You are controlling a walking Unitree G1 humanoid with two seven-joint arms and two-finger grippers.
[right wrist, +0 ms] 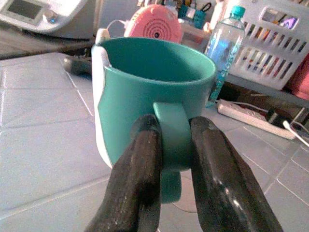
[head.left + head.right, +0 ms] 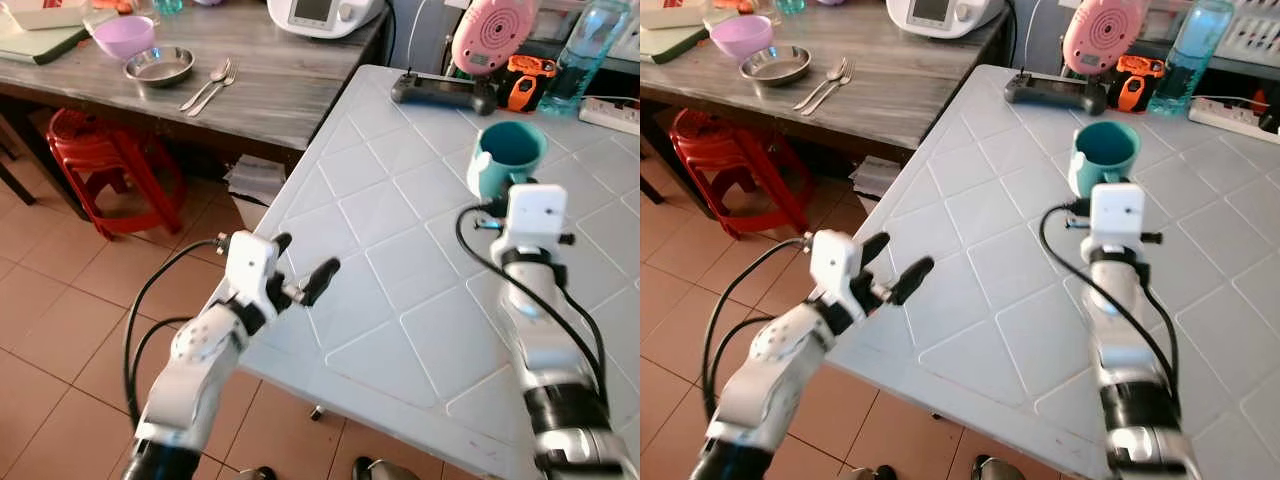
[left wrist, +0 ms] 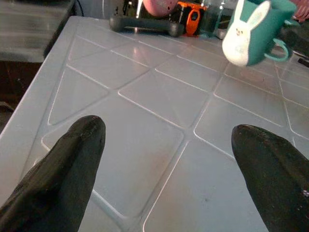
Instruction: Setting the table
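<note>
Left gripper [image 2: 305, 262] fingers spread over white table [image 2: 400, 300] edge; right gripper [image 1: 175, 140] fingers pinching teal mug [image 1: 154, 92] handle; no legible writing.

A home dining corner: tiled floor [image 2: 60, 300], red plastic stool [image 2: 105, 165], bowls [image 2: 158, 65] and spoons [image 2: 208, 85] on a wooden desk [image 2: 280, 90].

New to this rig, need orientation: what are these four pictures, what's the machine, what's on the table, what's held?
A humanoid robot with two silver arms ending in two-finger black grippers. Two pictures come from its head camera looking down; two from cameras on its wrists.

The right gripper is closed on the handle of a teal mug above the white table. The left gripper is open, holding nothing, at the table's near left edge.

At the table's far end: a black controller, a pink round gadget, a water bottle. The wooden table beside it carries a steel bowl, spoons and a purple bowl.
</note>
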